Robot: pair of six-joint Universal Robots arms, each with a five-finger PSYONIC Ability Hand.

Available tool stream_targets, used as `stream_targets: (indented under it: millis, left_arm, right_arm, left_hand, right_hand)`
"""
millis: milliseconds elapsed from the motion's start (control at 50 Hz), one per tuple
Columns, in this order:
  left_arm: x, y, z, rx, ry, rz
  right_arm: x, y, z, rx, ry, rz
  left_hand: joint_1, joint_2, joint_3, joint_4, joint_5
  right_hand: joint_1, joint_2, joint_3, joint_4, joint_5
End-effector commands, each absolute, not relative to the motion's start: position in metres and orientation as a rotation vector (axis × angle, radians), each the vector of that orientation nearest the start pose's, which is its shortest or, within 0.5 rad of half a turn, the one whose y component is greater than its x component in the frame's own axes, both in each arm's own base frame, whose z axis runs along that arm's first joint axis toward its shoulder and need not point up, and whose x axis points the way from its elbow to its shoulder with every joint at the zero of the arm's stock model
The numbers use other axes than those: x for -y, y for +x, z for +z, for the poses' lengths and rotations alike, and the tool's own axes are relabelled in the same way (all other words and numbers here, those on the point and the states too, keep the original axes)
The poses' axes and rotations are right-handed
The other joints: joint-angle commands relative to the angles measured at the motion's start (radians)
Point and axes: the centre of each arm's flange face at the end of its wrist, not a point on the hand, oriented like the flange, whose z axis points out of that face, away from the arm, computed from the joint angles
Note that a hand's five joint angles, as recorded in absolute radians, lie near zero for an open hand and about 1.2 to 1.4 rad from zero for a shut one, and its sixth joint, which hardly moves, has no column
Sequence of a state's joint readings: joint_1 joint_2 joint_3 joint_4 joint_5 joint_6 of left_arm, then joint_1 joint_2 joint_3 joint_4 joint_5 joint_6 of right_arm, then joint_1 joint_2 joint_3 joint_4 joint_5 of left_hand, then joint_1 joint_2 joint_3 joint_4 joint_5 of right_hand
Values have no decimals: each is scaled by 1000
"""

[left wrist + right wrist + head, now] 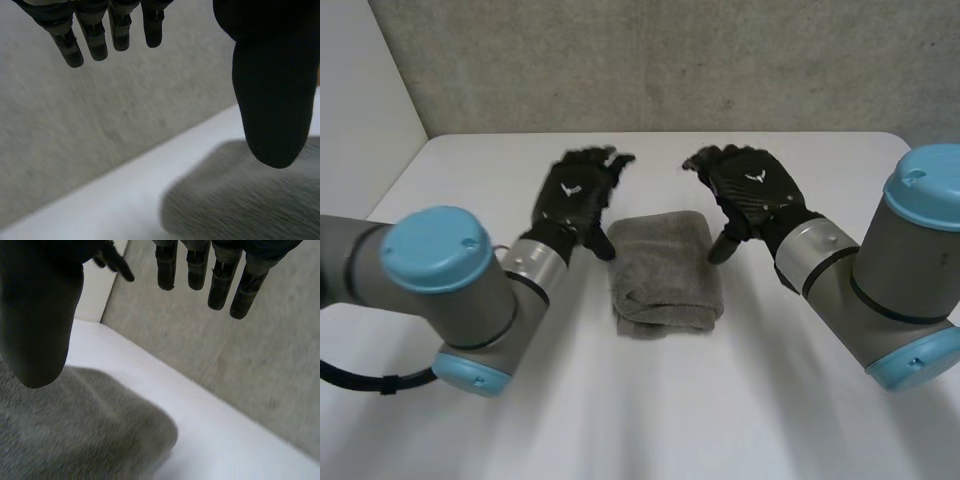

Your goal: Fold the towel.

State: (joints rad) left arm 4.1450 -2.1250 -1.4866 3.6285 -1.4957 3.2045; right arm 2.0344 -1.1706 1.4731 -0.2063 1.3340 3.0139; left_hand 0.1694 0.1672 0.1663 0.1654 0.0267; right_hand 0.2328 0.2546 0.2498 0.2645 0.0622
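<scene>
Towel (665, 272) lies folded compactly; folding is probably complete. Left hand (575, 195) and right hand (750, 190) are held spread, empty, flanking it; withdrawal is required.

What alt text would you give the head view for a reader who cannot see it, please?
A folded grey towel lies on the white table between two black robot hands. The left hand and right hand flank its far end, fingers open, gripping nothing.

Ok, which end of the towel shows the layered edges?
The towel's end away from the left hand and right hand; the far end looks smooth.
</scene>
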Motion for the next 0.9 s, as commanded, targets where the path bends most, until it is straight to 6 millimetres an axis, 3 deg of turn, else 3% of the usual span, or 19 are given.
stream_targets:
  millis: [20, 120, 200, 260, 300, 320, 340, 360, 380, 400, 420, 460, 480, 500, 520, 560, 620, 720, 900]
  left_arm:
    - [271, -344, 133, -2613, 914, -2218]
    - [270, -343, 112, -2667, 926, -2132]
    - [268, -341, 112, -2672, 929, -2120]
    - [268, -342, 119, -2657, 927, -2143]
    - [269, -340, 152, -2590, 896, -2244]
    - [269, -340, 152, -2590, 896, -2245]
    - [269, -338, 175, -2538, 866, -2316]
    - [269, -335, 195, -2489, 838, -2380]
    - [269, -335, 195, -2488, 838, -2381]
    - [267, -332, 220, -2430, 801, -2458]
    - [267, -332, 220, -2429, 801, -2459]
    - [259, -319, 271, -2308, 721, -2589]
    - [259, -319, 271, -2307, 721, -2589]
    - [254, -311, 294, -2255, 677, -2636]
    - [250, -302, 314, -2219, 631, -2664]
    - [247, -291, 329, -2188, 577, -2673]
    - [244, -270, 354, -2135, 462, -2674]
    - [240, -256, 368, -2164, 404, -2606]
    - [247, -250, 360, -2271, 408, -2460]
  right_arm:
    - [287, 312, 165, -2072, -762, -1578]
    - [292, 319, 127, -2153, -777, -1474]
    - [294, 321, 118, -2178, -786, -1458]
    - [296, 320, 133, -2181, -782, -1490]
    - [295, 317, 173, -2119, -757, -1605]
    - [295, 317, 173, -2119, -757, -1606]
    - [294, 313, 197, -2076, -735, -1677]
    - [294, 313, 197, -2076, -735, -1677]
    - [293, 309, 221, -2036, -708, -1748]
    - [291, 304, 244, -1999, -675, -1819]
    - [291, 304, 244, -1998, -675, -1820]
    - [284, 294, 286, -1929, -603, -1951]
    - [284, 294, 286, -1928, -602, -1951]
    - [281, 287, 305, -1904, -558, -2018]
    - [281, 287, 305, -1903, -557, -2019]
    - [274, 272, 332, -1905, -492, -2108]
    - [271, 259, 346, -1959, -442, -2136]
    - [273, 246, 354, -2046, -399, -2144]
    - [280, 237, 359, -2062, -374, -2162]
  left_hand:
    - [18, 20, 21, 22, -14]
    - [18, 20, 21, 22, -14]
    - [15, 17, 18, 19, -17]
    - [15, 17, 18, 19, -17]
    - [12, 14, 15, 16, -20]
    - [12, 14, 15, 16, -20]
    - [9, 11, 12, 13, -23]
    - [9, 11, 12, 13, -23]
    - [9, 11, 12, 13, -23]
    - [9, 11, 12, 13, -23]
    - [9, 11, 12, 13, -23]
    - [12, 14, 15, 16, -20]
    - [12, 14, 15, 16, -20]
    - [15, 17, 18, 19, -17]
    - [15, 17, 18, 19, -17]
    - [21, 23, 24, 25, -11]
    - [62, 64, 65, 66, 30]
    - [73, 76, 76, 77, 42]
    - [56, 58, 59, 60, 24]
  right_hand:
    - [-58, -80, -75, -90, -62]
    - [-58, -80, -75, -90, -62]
    - [-58, -80, -75, -90, -62]
    - [-58, -80, -75, -90, -62]
    - [-58, -80, -75, -90, -62]
    - [-58, -80, -75, -90, -62]
    - [-58, -80, -75, -90, -62]
    - [-58, -80, -75, -90, -62]
    - [-58, -80, -75, -90, -62]
    - [-58, -80, -75, -90, -62]
    - [-58, -80, -75, -90, -62]
    - [-58, -80, -75, -90, -62]
    - [-58, -80, -75, -90, -62]
    - [-58, -80, -75, -90, -62]
    - [-58, -80, -75, -90, -62]
    - [-58, -80, -75, -90, -62]
    - [-58, -80, -75, -90, -62]
    - [-58, -80, -75, -90, -62]
    - [-58, -80, -75, -90, -62]
